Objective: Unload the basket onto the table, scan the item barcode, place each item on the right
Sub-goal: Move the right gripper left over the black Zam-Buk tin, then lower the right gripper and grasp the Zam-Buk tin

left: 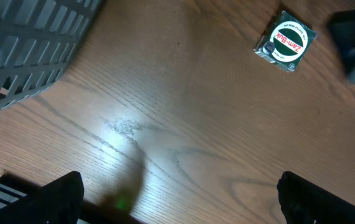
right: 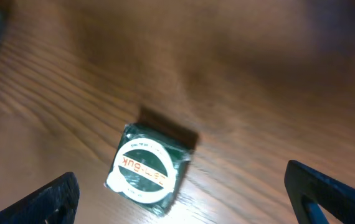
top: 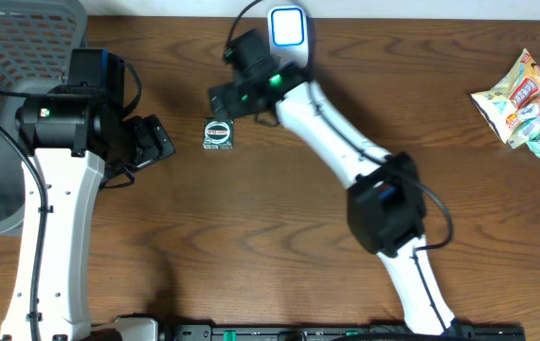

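The item is a small dark green box with a round white Zam-Buk label (top: 220, 134), lying flat on the wooden table; no barcode shows on its top face. My right gripper (top: 226, 100) hovers just behind it, open and empty. In the right wrist view the box (right: 147, 168) lies below and between the wide-apart fingers (right: 56, 199), left of the middle. My left gripper (top: 159, 142) is open to the left of the box, apart from it. The left wrist view has the box (left: 285, 42) far ahead at upper right. A white scanner with a blue-lit face (top: 287, 26) stands at the back edge.
A grey slatted basket (top: 14, 57) fills the back left corner, its wall (left: 22, 50) close to my left gripper. Snack packets (top: 521, 95) lie at the far right. The right arm (top: 346, 142) stretches diagonally across the table's middle.
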Controlling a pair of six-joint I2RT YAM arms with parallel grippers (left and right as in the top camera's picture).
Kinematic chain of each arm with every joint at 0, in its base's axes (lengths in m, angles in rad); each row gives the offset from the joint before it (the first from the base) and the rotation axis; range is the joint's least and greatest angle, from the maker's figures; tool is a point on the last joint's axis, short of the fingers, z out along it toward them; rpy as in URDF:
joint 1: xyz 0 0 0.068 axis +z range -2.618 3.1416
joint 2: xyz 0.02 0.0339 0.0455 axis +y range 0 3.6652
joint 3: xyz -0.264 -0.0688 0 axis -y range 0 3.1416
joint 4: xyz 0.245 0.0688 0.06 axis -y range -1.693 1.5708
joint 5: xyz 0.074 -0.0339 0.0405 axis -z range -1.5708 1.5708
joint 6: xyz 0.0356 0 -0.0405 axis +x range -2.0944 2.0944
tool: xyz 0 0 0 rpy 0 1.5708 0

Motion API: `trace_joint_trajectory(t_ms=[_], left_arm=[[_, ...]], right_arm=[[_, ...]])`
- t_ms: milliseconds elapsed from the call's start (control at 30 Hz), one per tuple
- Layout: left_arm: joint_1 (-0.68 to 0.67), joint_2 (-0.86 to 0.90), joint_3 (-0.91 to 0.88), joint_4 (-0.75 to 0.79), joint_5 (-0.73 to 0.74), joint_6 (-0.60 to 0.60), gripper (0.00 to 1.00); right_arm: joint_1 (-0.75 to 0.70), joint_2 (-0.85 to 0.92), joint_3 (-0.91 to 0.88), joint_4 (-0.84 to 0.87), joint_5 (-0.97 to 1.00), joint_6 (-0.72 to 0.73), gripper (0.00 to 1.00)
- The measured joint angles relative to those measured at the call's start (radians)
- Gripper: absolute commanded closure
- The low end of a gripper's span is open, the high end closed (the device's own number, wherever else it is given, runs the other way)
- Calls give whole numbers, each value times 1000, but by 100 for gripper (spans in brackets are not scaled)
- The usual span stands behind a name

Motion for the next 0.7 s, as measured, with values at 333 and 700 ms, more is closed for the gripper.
trace_joint_trajectory(t_ms=[333,700], left_arm=[[0,0,0,0,0,0,2],[0,0,0,0,0,0,2]], right_arm=[[43,102,-3,51,72,43,1],[101,111,-3,116,108,55,8]])
